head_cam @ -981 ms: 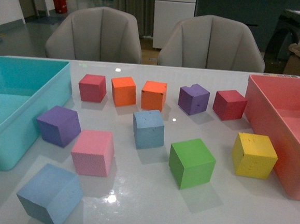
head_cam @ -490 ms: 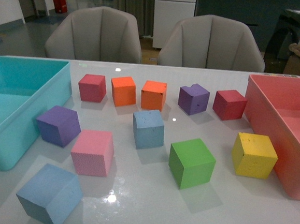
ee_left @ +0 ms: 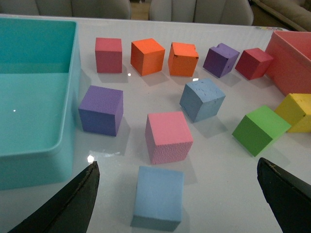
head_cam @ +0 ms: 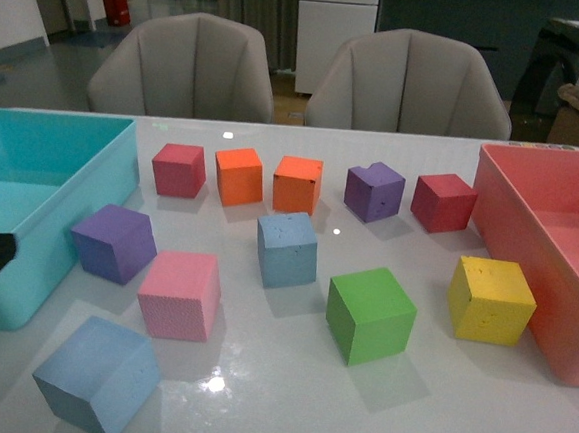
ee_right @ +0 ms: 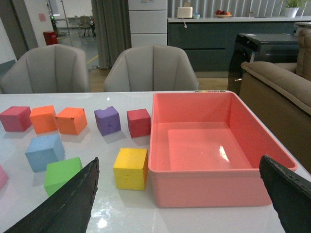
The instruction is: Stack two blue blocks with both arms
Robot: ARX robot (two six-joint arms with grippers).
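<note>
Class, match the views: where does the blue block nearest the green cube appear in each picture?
Front view: blue block mid-table, left of and beyond the green cube.
Left wrist view: blue block next to green cube.
Right wrist view: blue block next to green cube.
Shared landmark: the green cube.

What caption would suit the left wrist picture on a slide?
Left end effector, open, frames the near blue block; the other blue block lies beyond a pink block.
</note>
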